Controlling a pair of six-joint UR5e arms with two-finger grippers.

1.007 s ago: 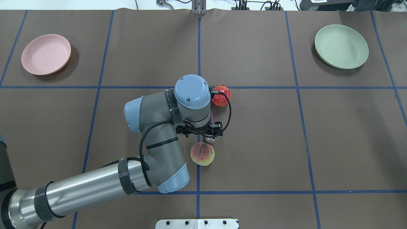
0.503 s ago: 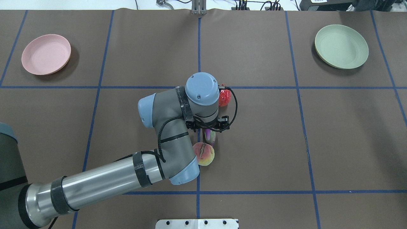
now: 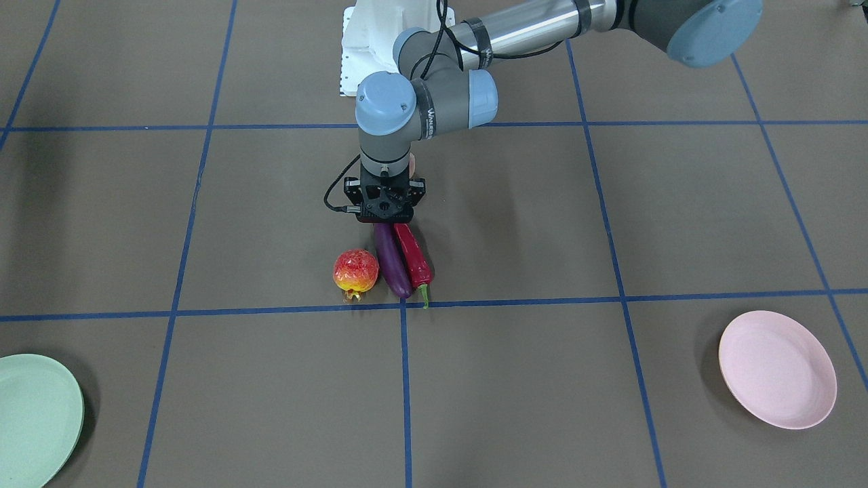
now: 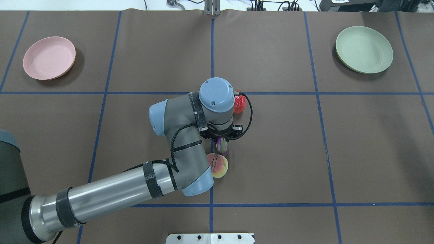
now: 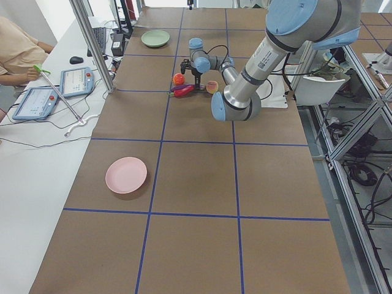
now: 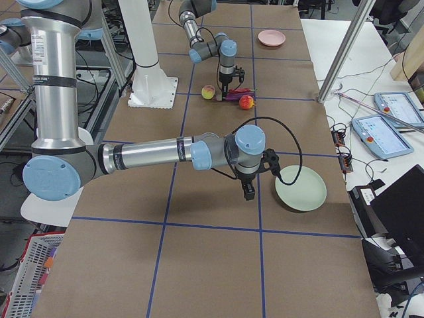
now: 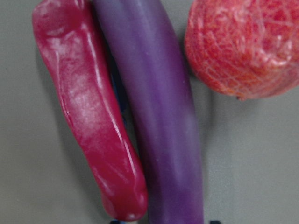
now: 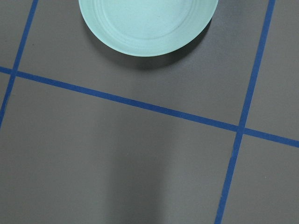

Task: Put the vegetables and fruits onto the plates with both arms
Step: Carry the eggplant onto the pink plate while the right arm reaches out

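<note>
My left gripper (image 3: pixel 385 218) is open and low over the ends of the purple eggplant (image 3: pixel 392 261) and the red chili (image 3: pixel 415 256), which lie side by side. In the left wrist view the eggplant (image 7: pixel 163 116) and the chili (image 7: pixel 88 116) fill the frame, with the pomegranate (image 7: pixel 240 46) beside them. The pomegranate (image 4: pixel 240 103) and the peach (image 4: pixel 219 166) rest on the table, partly under the arm. The pink plate (image 4: pixel 49 58) and the green plate (image 4: pixel 364 49) hold nothing. My right gripper (image 6: pixel 248 192) hangs beside the green plate (image 6: pixel 300 187); I cannot tell if it is open.
Blue tape lines grid the brown table cover. The white base block (image 4: pixel 210 238) sits at the near edge. Tablets and cables lie on a side bench (image 5: pixel 55 92), where a person sits. The right wrist view shows the green plate's (image 8: pixel 148 25) near rim and bare table.
My left arm has swung right and slightly forward, now covering more of the pomegranate and the eggplant. It barely moved in the last half second. The fruits and vegetables have not moved.
</note>
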